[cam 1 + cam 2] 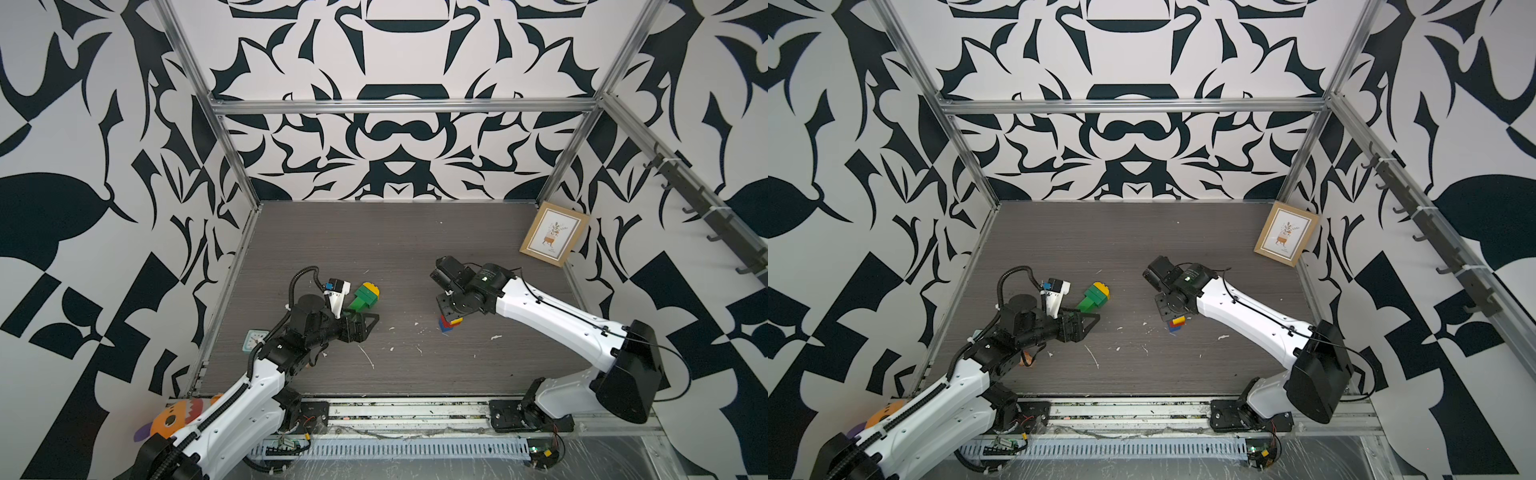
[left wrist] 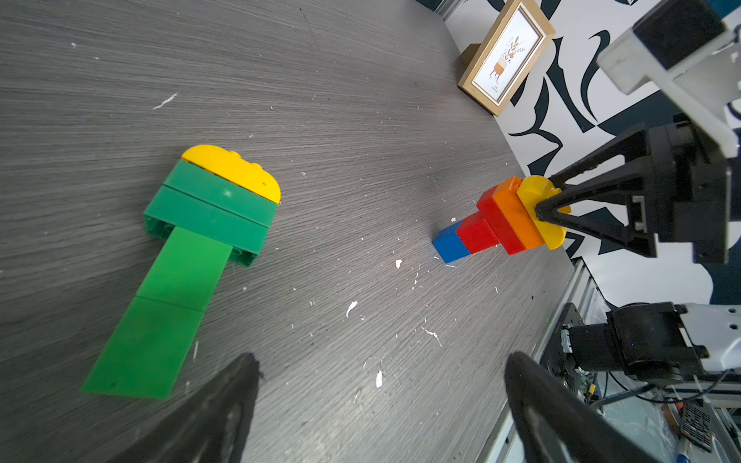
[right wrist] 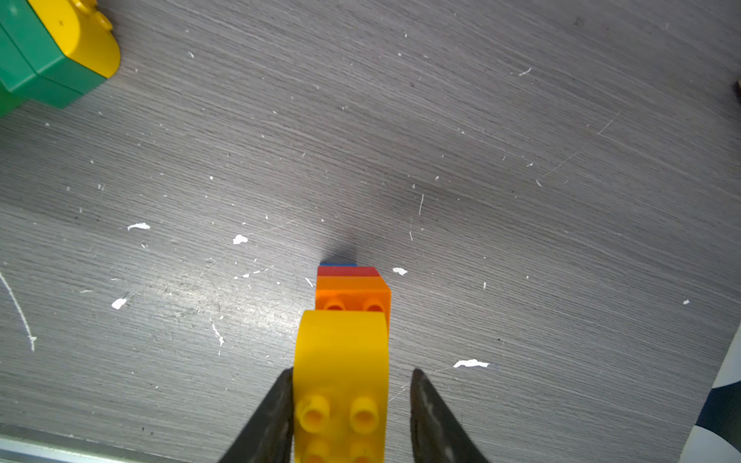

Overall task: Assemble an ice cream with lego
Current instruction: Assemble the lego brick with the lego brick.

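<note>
LEGO ICE CREAM, NEARLY SERVED: the standing stack (image 2: 493, 224), blue at the foot, then red, orange and a rounded yellow cap (image 3: 341, 352), stands upright on the right arm's side of the grey wood-grain table (image 1: 374, 241). The right gripper (image 3: 352, 371) straddles the cap from above, one finger against its side and the other clear of it with a gap showing, so it grips nothing; two orange studs show bare beyond the cap. Well apart, towards the left arm, the green build (image 2: 208, 216), a flat green stem, two darker green bricks and its own yellow dome, lies on its side. The left gripper (image 2: 383, 362) hovers just beside the stem's end, spread wide and empty. No loose bricks are in sight, so assembly looks all but finished; what seems left is for the right arm to close on the yellow cap of the stack, and perhaps to stand the green one up. White flecks (image 1: 368, 357) and scratches mark the tabletop. A picture frame (image 1: 555, 232) leans in the far right corner, a small clock (image 1: 252, 340) lies by the left arm, and black-and-white patterned walls (image 1: 399, 145) on an aluminium frame (image 1: 403, 106) enclose the cell.
</note>
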Robot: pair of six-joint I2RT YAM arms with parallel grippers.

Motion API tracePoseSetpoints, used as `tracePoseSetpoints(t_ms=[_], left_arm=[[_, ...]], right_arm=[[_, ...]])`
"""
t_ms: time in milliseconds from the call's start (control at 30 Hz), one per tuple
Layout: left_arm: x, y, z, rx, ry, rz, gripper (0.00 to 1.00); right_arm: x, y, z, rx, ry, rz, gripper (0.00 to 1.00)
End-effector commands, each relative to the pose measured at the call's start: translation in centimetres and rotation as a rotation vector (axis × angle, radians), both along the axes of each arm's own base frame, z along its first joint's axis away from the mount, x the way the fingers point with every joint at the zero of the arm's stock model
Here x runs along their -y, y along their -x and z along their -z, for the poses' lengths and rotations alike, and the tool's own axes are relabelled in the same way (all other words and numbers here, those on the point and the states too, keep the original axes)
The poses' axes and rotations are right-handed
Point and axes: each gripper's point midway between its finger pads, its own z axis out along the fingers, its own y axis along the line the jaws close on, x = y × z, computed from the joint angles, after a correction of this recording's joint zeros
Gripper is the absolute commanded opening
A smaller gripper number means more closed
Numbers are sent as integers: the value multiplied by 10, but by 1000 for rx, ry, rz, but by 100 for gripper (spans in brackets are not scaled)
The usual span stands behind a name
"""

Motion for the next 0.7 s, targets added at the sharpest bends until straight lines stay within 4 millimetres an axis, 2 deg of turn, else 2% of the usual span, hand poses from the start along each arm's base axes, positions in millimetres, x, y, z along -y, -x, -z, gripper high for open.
tracePoseSetpoints(t_ms=[0,200,467,667], left_arm=[[0,1,-4,16,2,5,99],[0,0,-5,18,3,4,99],[0,1,-4,14,2,2,99],[0,1,-3,8,3,2,99]], right_arm=[[0,-5,-20,60,-19,5,48],[0,-7,-21,69,-12,3,48],[-7,-4,-42,140,-94,-33,51],[-4,4,-28,102,-74,-29,52]])
